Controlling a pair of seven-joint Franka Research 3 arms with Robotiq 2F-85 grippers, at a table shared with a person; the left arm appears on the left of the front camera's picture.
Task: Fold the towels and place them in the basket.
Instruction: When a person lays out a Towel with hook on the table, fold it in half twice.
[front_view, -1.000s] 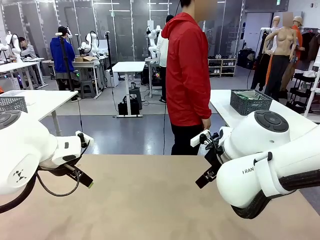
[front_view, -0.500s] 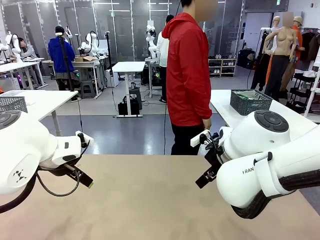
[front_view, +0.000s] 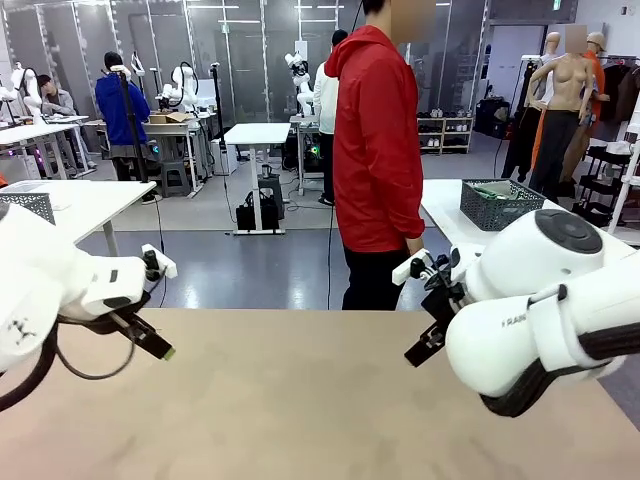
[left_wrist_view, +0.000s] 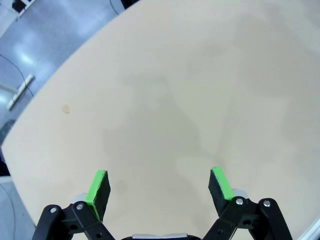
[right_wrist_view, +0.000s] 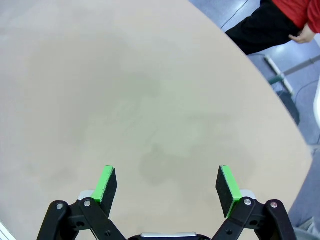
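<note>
Two claws are hanging over the surface (front_view: 300, 400) with nothing in them: the left claw (left_wrist_view: 161, 181) is holding its green pads (left_wrist_view: 98, 186) spread wide above the plain top, and the right claw (right_wrist_view: 167, 181) is doing the same about as near the far edge. No towel is lying on the surface, so the task is looking to be at its very start, with both arms waiting for cloth, probably from the person (front_view: 375, 150) in the red jacket who is standing at the far side, one hand (front_view: 412, 247) hanging down. The next move is drawing both arms apart to the sides, the claws still open and empty. The surface is showing beige with faint smudges. Across the room behind, a dark grey mesh basket (front_view: 25, 207) is sitting on a white table at the left, someone in blue (front_view: 118, 105) is working at a bench, and a dark wire basket (front_view: 500, 205) is resting on another white table (front_view: 445, 212) at the right, well apart from the claws. It is looking the likelier one for the task, though I cannot be sure.
</note>
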